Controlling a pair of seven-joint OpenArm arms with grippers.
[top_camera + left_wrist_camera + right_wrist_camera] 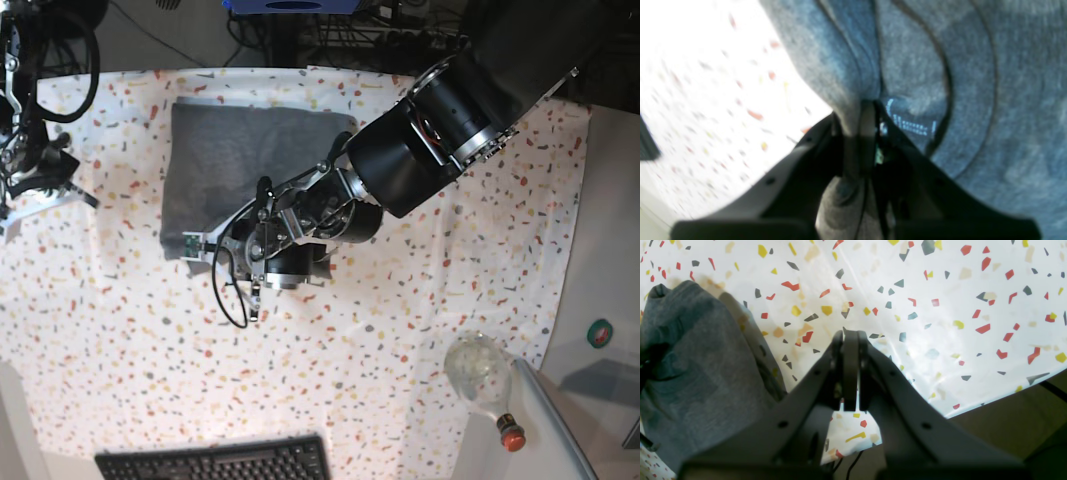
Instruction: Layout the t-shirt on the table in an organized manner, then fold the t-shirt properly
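The grey t-shirt (255,160) lies as a folded rectangle on the far left part of the speckled table (400,300). My left gripper (190,243) is at the middle of the shirt's near edge. In the left wrist view this gripper (868,108) is shut on a fold of the t-shirt (973,100), beside the small neck label (912,125). My right gripper (850,336) is shut with nothing between its fingers and hangs over bare table (940,323). The t-shirt (690,356) lies to its right, apart from it. The right arm (30,150) stands at the table's left edge.
A black keyboard (215,462) lies at the front edge. A clear bottle with a red cap (482,378) lies at the front right, by a plain grey side surface (545,430). A thin black cable (232,295) loops under the left arm. The table edge (990,393) is near the right gripper.
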